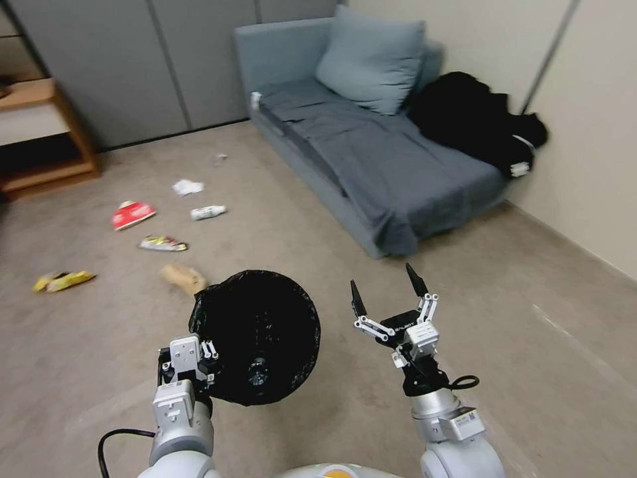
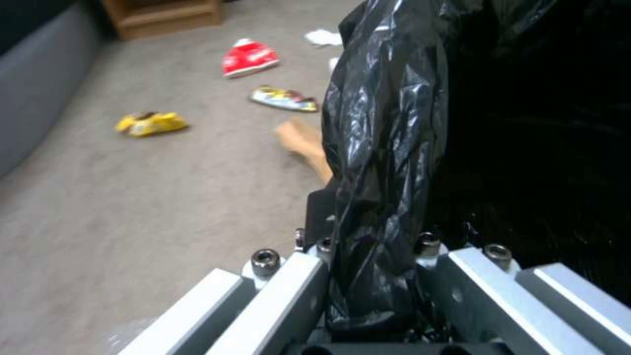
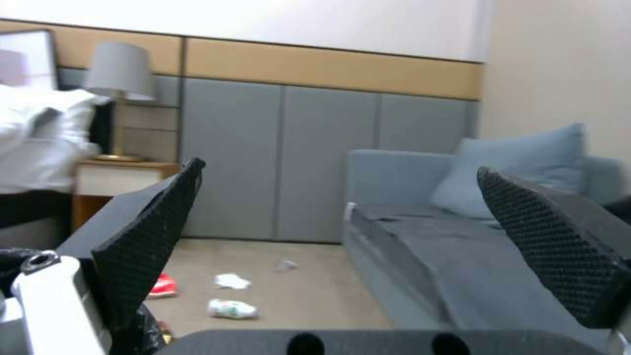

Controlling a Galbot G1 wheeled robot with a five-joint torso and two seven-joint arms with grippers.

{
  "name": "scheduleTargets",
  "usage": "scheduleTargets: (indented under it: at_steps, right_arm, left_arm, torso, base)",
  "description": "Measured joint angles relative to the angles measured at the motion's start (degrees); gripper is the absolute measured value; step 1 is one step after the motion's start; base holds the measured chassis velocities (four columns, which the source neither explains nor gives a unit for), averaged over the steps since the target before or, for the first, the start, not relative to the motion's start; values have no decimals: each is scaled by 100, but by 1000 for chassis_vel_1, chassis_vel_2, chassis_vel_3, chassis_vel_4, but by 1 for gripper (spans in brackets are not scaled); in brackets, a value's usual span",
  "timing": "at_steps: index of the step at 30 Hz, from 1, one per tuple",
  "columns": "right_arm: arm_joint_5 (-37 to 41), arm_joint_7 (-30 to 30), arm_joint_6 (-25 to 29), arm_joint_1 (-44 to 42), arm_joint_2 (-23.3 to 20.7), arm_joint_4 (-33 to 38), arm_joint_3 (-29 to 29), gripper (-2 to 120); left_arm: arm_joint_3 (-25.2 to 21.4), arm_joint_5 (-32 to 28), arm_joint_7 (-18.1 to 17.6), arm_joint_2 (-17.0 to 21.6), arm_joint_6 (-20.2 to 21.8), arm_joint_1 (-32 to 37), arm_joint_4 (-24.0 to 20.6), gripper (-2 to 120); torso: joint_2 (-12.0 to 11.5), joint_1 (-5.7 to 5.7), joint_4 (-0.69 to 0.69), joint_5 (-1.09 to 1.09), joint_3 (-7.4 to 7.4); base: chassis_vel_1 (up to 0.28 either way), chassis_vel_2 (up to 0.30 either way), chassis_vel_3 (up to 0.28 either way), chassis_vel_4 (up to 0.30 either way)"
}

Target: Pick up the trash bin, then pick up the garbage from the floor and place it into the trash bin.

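Facing open carpet beside sofa

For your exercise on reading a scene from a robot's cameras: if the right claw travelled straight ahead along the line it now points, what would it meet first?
The right claw, open and empty, points forward above the floor. Its wrist view looks between the fingers at the grey sofa and wall panels, so probably the sofa's near end first, though depth is unclear.

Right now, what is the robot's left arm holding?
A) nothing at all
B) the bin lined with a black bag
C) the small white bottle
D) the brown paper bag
B: the left gripper is clamped on the bag-covered rim of the trash bin, held up off the floor, while the brown paper bag and small white bottle lie on the carpet.
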Motion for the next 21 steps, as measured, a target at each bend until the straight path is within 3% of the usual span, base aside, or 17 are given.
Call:
scheduleTargets:
  at_steps: [21]
  right_arm:
    - [12,-130,-5,-72,-2,78,33,100]
  left_arm:
    - [35,63,19,-51,-36,36,-1,1]
  torso:
    - [0,0,0,0,0]
  base:
    - [119,123,126,118]
